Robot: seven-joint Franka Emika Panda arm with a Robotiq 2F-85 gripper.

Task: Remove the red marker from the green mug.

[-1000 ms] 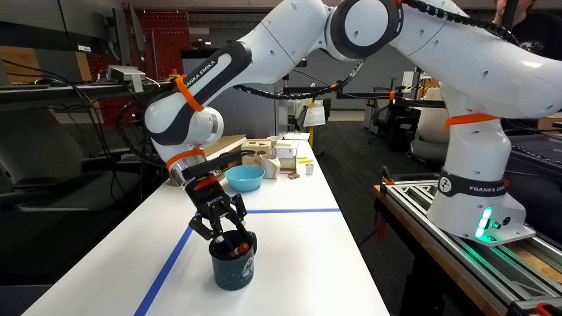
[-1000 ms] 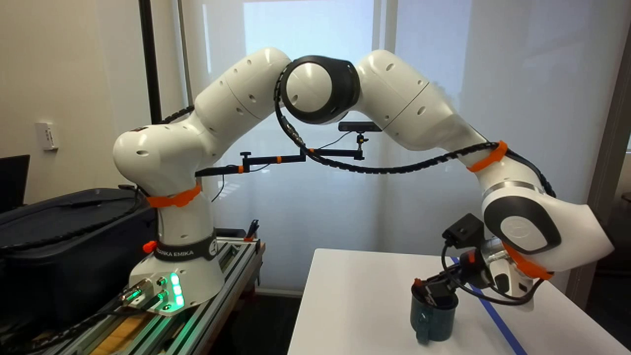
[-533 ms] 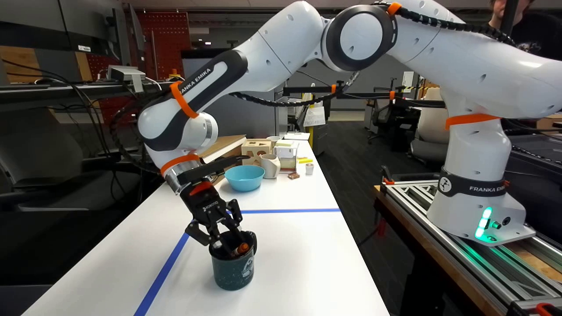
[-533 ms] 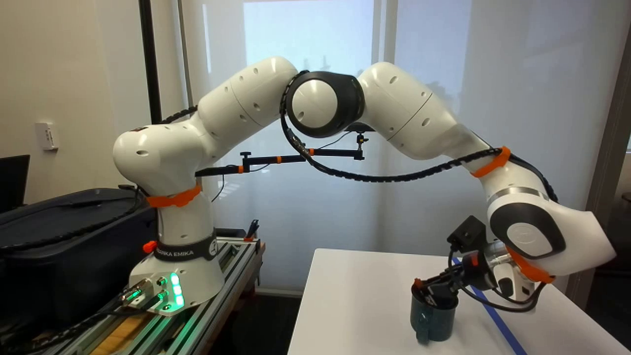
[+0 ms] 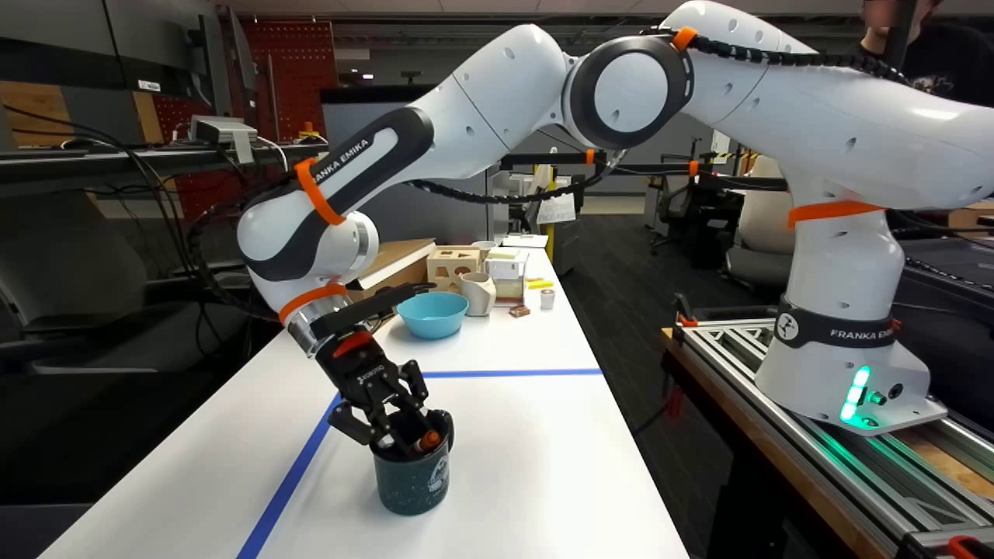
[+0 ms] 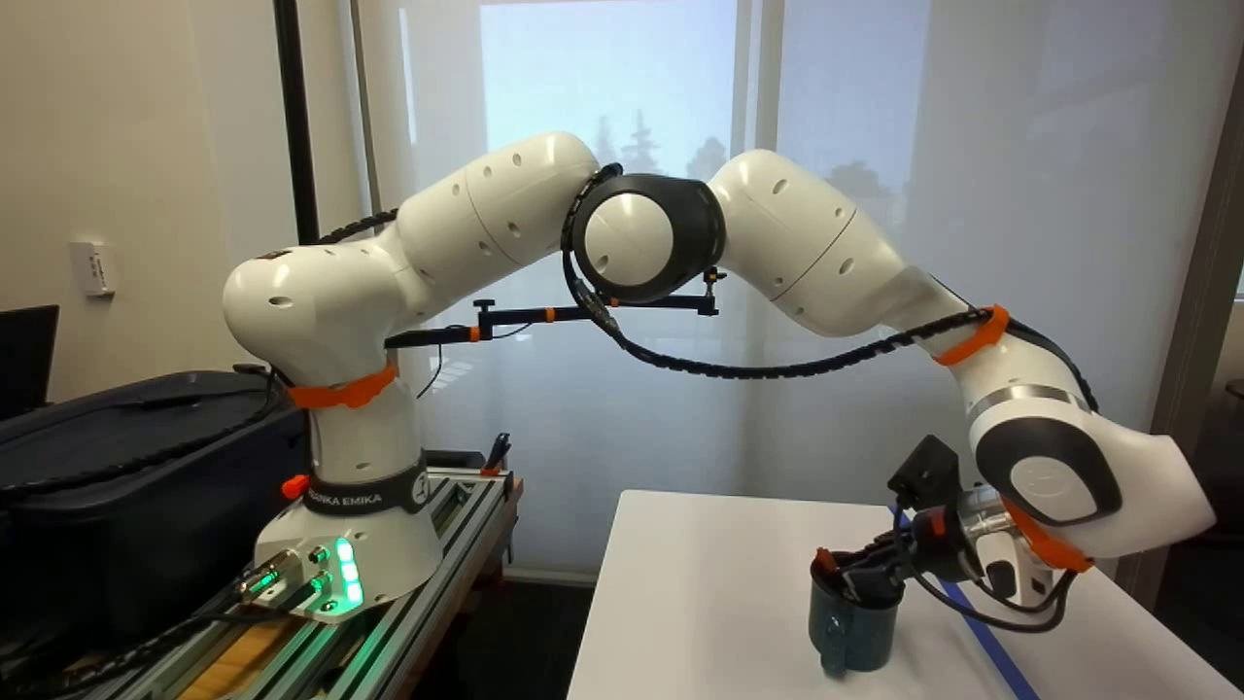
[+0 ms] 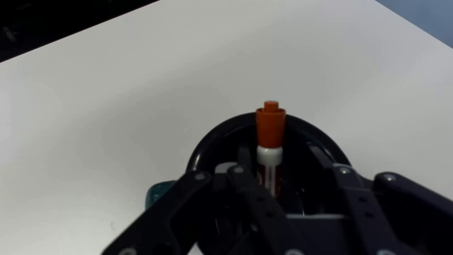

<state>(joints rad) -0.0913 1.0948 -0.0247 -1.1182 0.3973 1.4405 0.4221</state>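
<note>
The gripper (image 7: 282, 156) points down into the mouth of the green mug (image 5: 411, 485), and its fingers (image 7: 350, 184) are apart. The red marker (image 7: 269, 152) is in the mug, between those fingers but closer to one, with its orange cap (image 7: 270, 131) poking up at the rim (image 7: 196, 159). It seems time to grab. First, I would slide over a little so the marker is in the middle, or the squeeze may shove the mug. Then pinch softly, since a round stick can roll, and pull it out the way it leans so it won't snag. The mug stands upright on a white table (image 5: 543, 450), near some blue tape (image 5: 291, 475). Farther along are a light blue bowl (image 5: 432, 318), a pale jug (image 5: 478, 295) and a wooden box (image 5: 454, 265) with holes. Around the table, the room has office chairs (image 5: 757, 213), a dark bin (image 6: 146, 476), a pale window shade (image 6: 603, 418) and a person (image 5: 951, 66), partly cut off.
</note>
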